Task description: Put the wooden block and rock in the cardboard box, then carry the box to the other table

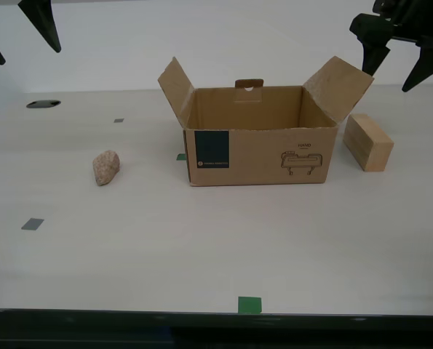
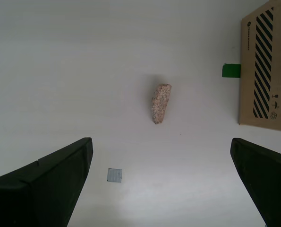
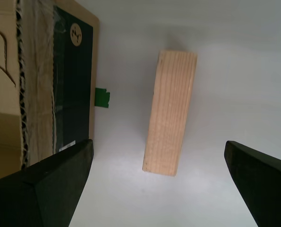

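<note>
The cardboard box point(image 1: 260, 149) stands open in the middle of the white table point(image 1: 201, 254), flaps spread, no contents showing inside. The rock point(image 1: 105, 167) lies on the table toward the exterior view's left of the box, a gap apart. The wooden block point(image 1: 367, 142) rests on the exterior view's right, close beside the box. My first gripper point(image 1: 388, 80) hangs open high above the wooden block point(image 3: 171, 125), which lies below its jaws point(image 3: 159, 142). My second gripper point(image 1: 30, 57) hovers open high over the rock point(image 2: 160, 103), its jaws wide point(image 2: 160, 140).
Green tape marks point(image 1: 249, 305) and grey tape squares point(image 1: 32, 224) dot the tabletop. A dark oval hole point(image 1: 43, 104) sits at the far side on the exterior view's left. The table's front edge point(image 1: 216, 314) runs along the bottom of the exterior view.
</note>
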